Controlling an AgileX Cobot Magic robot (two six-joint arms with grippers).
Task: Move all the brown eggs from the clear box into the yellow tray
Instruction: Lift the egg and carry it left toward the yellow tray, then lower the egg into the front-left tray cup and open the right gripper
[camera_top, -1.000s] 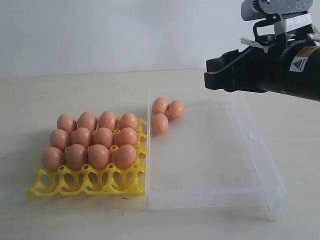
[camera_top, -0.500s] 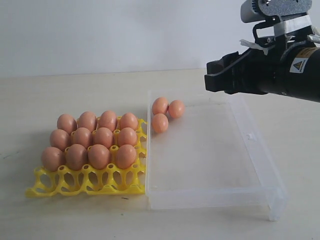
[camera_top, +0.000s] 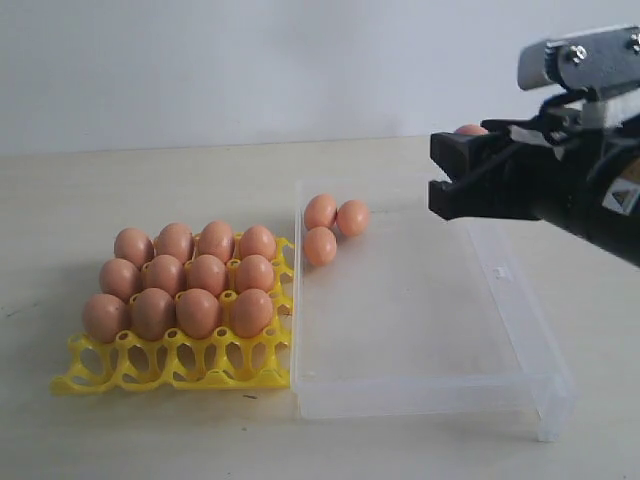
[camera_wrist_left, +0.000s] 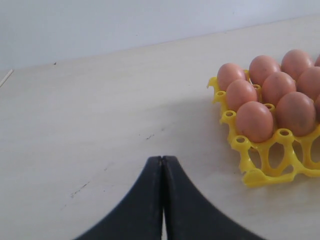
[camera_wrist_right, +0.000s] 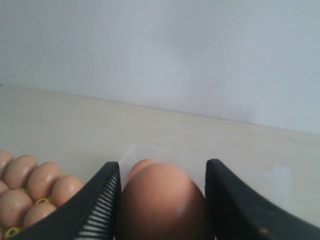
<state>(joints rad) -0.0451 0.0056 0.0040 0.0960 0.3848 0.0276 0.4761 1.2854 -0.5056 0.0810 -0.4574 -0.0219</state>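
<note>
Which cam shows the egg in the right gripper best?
Right wrist view: the held egg sits close-up and large inside the right gripper. Exterior view shows only a sliver of it above the gripper; left wrist view misses it entirely.

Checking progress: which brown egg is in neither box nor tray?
The egg held in the right gripper, off the table; the rest lie in box or tray.
</note>
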